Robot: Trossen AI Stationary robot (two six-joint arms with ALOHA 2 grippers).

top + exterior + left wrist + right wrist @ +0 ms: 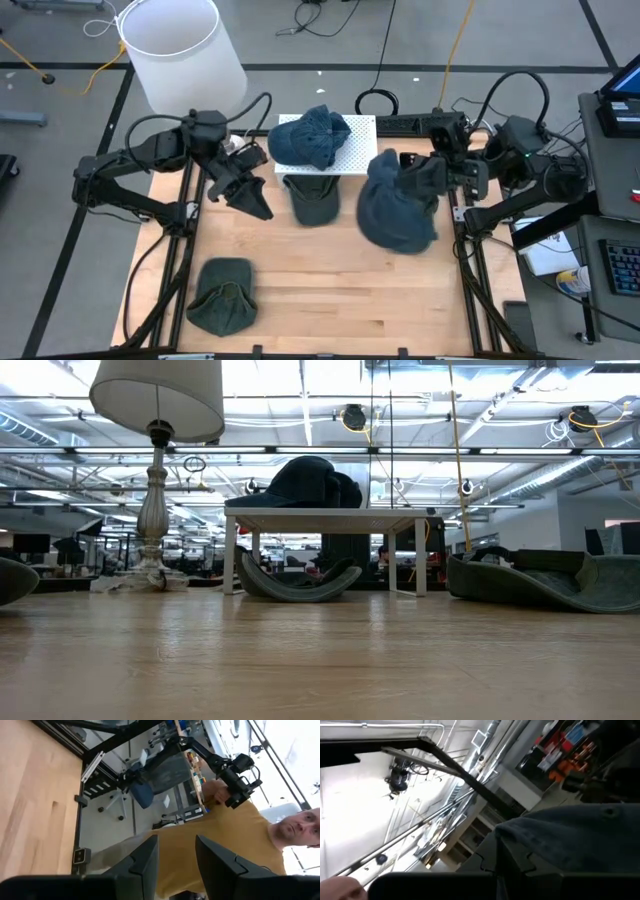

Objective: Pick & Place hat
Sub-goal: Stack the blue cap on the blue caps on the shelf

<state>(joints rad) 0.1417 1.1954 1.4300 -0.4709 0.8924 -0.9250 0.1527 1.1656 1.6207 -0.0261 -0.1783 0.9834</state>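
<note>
My right gripper [437, 177] is shut on a blue denim hat [398, 205] at the table's right. In the low view this hat [545, 580] is out of sight. A second blue hat [312, 135] lies on top of a small white perforated stand [352, 150]. A dark green hat [312, 198] lies on the table, partly under the stand. Another green hat [222, 292] lies at the near left. My left gripper [250, 195] is open and empty, left of the stand. My right gripper holds the denim hat by its right side [425, 180], coming roughly level from the table's right. In the right wrist view the cloth [560, 840] bunches over the dark fingers [490, 862] and hides the place of contact. The hat's underside is well above the table [545, 600].
A white lamp [180, 45] stands at the far left corner, and its base shows in the low view [150, 575]. Black frame rails [185, 250] run along both table sides. A person in a yellow shirt [220, 835] stands beyond the table. Bare wood [340, 290] lies in the near middle.
</note>
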